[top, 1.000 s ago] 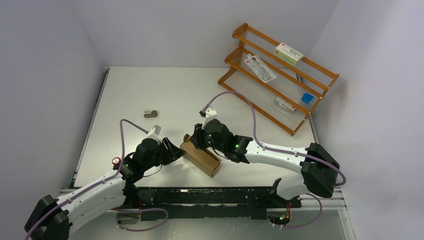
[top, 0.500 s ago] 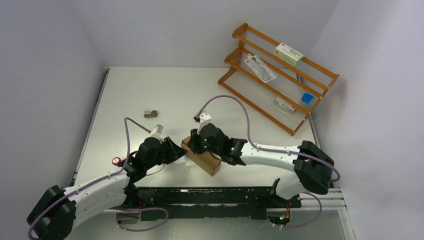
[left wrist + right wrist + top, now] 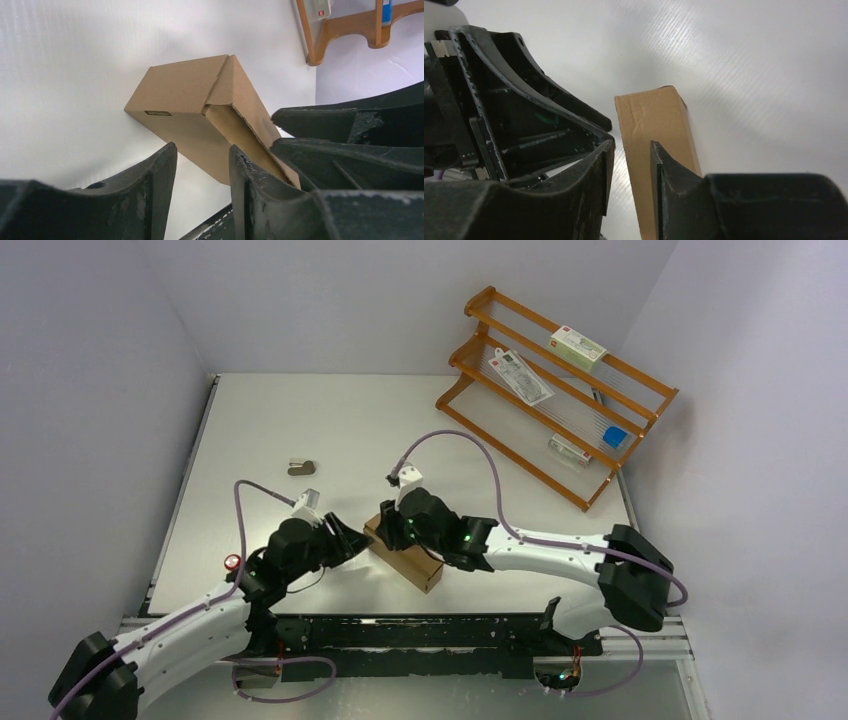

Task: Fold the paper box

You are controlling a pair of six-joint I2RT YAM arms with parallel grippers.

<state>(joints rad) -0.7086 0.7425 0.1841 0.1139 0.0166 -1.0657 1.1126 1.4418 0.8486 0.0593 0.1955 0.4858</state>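
Paper box (image 3: 418, 568) lay folded, left gripper (image 3: 357, 540) at its 9 o'clock, jaws narrowly parted, right gripper (image 3: 386, 527) at 11 o'clock, its hold unclear.

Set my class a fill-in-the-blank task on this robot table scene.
The paper box is ___ in colour. The rack at the far right of the table is ___. Among the white packages on it lies one small ___ item.
Missing words: brown; orange; blue.
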